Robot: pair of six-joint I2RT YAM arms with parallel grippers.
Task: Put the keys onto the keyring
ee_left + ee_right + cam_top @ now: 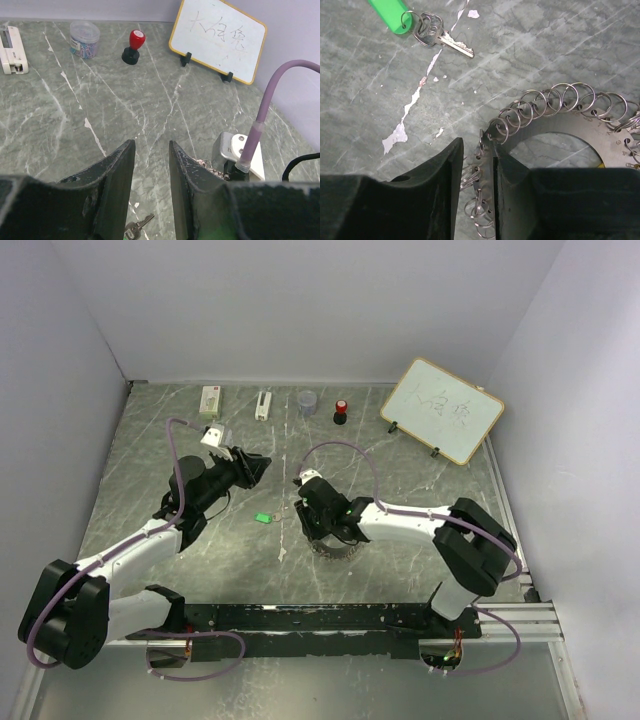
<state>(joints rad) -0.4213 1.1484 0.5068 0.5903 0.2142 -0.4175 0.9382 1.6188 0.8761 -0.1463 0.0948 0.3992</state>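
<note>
The keyring (590,117) (335,548) is a flat silver disc with many small split rings along its rim; it lies on the table in front of the right arm. My right gripper (476,145) straddles its left rim, one finger against the plate and the other pressing the small rings. A key (442,37) with a green head (390,12) lies flat on the table to the keyring's left (263,517). My left gripper (151,145) hovers open above the table with nothing between its fingers. That key's shaft (140,223) shows just below the fingers.
A small whiteboard (442,410) stands at the back right. Along the back edge are a red-capped black knob (341,411), a grey cup (306,400) and two white objects (210,401), (263,404). White walls close in the table on three sides.
</note>
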